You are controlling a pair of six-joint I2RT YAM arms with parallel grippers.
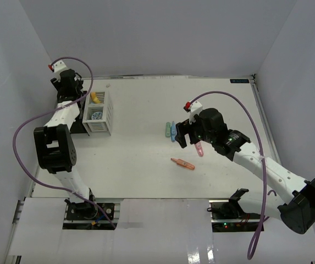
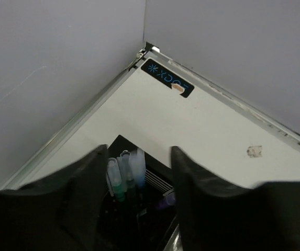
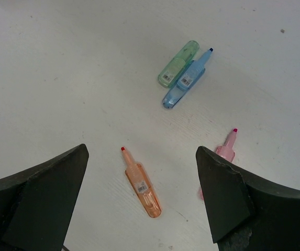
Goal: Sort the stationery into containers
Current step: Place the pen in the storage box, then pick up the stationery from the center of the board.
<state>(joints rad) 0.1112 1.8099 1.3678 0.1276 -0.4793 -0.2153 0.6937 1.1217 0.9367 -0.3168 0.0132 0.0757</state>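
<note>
From above, the white organizer (image 1: 99, 114) stands at the far left of the desk (image 1: 146, 176), with a yellow marker (image 1: 95, 97) in its far compartment and a blue-white tape roll (image 1: 96, 115) in the nearer one. The left pincer (image 1: 73, 93) hangs just beside its left side. What looks like the black organizer (image 1: 79, 128) sits there, mostly hidden under the arm. Right of centre, the right pincer (image 1: 182, 135) hovers by a green marker (image 1: 167, 130) and a blue marker (image 1: 172, 131) lying side by side. A pink marker (image 1: 199, 149) lies under the wrist. An orange marker (image 1: 183, 163) lies apart, nearer the bases.

In the left wrist view, the left pincer (image 2: 139, 175) is spread, with nothing pinched between its fingers (image 2: 87, 193). Below the gap is the black organizer (image 2: 139, 219), with several capped markers (image 2: 119, 175) standing upright in it. Beyond it, a dark label (image 2: 167, 78) sits at the desk's corner.

In the right wrist view, the right pincer (image 3: 142, 152) is spread wide and empty above the desk. The orange marker (image 3: 142, 185) lies flat between the fingers (image 3: 45, 193), tip pointing away. The pink marker (image 3: 225, 149) is partly hidden behind the right finger. Farther off, the green marker (image 3: 177, 64) and blue marker (image 3: 185, 81) lie touching along their lengths.
</note>
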